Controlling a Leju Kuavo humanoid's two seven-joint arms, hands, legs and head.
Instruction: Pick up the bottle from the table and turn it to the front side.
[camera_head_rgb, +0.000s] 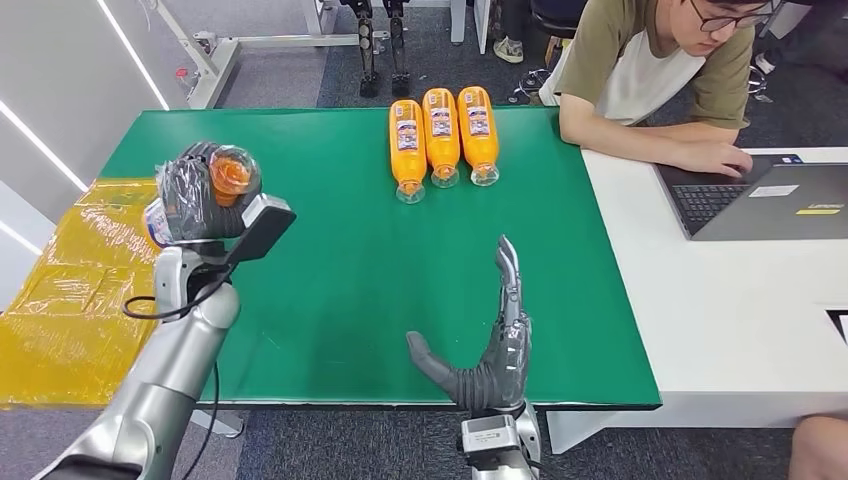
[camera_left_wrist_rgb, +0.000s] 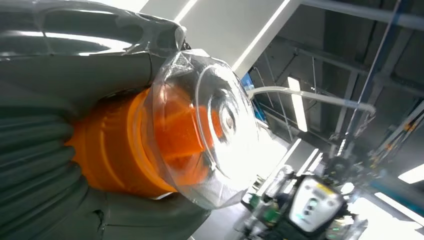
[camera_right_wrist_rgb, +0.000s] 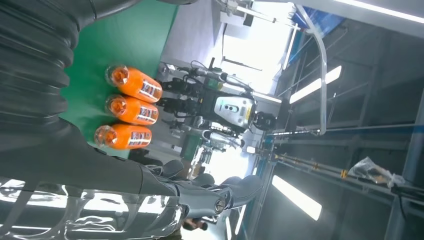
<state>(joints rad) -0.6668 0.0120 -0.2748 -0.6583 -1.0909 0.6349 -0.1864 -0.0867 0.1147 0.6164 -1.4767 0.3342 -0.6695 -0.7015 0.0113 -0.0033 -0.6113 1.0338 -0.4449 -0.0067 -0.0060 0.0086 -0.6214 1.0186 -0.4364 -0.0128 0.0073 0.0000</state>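
My left hand (camera_head_rgb: 200, 195) is raised above the table's left side and grips an orange bottle (camera_head_rgb: 232, 174), its clear cap pointing toward the head camera. In the left wrist view the bottle (camera_left_wrist_rgb: 165, 135) sits deep in the grey fingers (camera_left_wrist_rgb: 45, 165), cap outward. My right hand (camera_head_rgb: 490, 340) stands open near the table's front edge, fingers pointing up and thumb spread, holding nothing. Three more orange bottles (camera_head_rgb: 441, 135) lie side by side at the far middle of the green table (camera_head_rgb: 330, 260); they appear again as the bottles (camera_right_wrist_rgb: 131, 110) past my right hand (camera_right_wrist_rgb: 150, 195).
A person (camera_head_rgb: 650, 70) sits at the far right, hand by a laptop (camera_head_rgb: 770, 195) on the white table (camera_head_rgb: 720, 320). A yellow wrapped surface (camera_head_rgb: 70, 290) adjoins the green table on the left. Another robot (camera_right_wrist_rgb: 225, 110) stands beyond the far edge.
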